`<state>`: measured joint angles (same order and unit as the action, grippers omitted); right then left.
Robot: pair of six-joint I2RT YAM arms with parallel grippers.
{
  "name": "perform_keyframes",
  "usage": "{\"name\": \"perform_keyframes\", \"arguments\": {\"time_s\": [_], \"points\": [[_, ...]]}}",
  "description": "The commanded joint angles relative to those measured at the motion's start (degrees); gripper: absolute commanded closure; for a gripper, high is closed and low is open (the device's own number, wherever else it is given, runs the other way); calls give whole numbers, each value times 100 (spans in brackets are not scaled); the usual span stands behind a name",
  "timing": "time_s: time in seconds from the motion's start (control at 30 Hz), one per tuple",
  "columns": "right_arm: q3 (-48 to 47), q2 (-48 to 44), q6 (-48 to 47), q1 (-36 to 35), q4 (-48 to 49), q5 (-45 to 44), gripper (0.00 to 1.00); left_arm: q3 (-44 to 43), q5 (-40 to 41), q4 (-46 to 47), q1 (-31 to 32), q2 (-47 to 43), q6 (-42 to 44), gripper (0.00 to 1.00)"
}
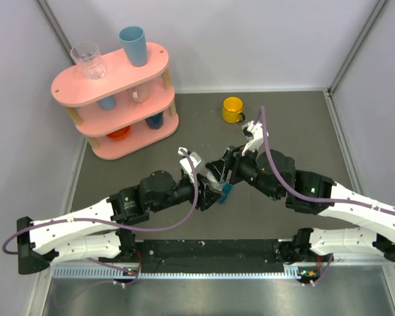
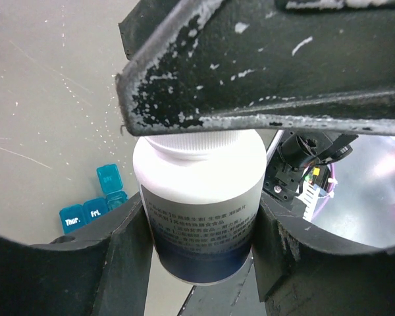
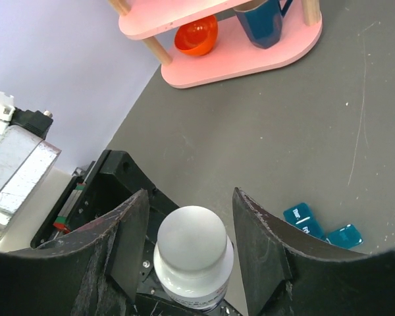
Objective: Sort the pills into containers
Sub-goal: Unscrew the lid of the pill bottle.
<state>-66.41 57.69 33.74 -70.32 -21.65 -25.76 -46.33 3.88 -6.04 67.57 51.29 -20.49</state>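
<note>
The left gripper is partly closed on the body of a white bottle, one finger pressed to each side, holding it above the desk; the right gripper straddles the bottle's cap with a finger close on either side, though I cannot tell whether they are pinching it; the two grippers meet over the middle of the desk; the teal pill box lies on the desk just below and beside the bottle, one end lid tipped up; a yellow mug stands well behind, and a pink shelf sits at the far left.
</note>
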Motion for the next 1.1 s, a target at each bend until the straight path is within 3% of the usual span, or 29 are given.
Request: {"name": "perform_keyframes", "arguments": {"time_s": [0.0, 0.23, 0.7, 1.07], "points": [[-12, -39, 72, -52, 310, 88, 47, 1, 7, 402, 2, -66, -25, 100], [76, -47, 63, -52, 310, 115, 38, -17, 86, 411, -7, -101, -16, 100], [137, -56, 98, -43, 275, 150, 46, -8, 148, 402, 2, -137, 1, 100], [181, -48, 98, -52, 266, 185, 46, 1, 183, 411, 2, -154, 10, 100]]}}
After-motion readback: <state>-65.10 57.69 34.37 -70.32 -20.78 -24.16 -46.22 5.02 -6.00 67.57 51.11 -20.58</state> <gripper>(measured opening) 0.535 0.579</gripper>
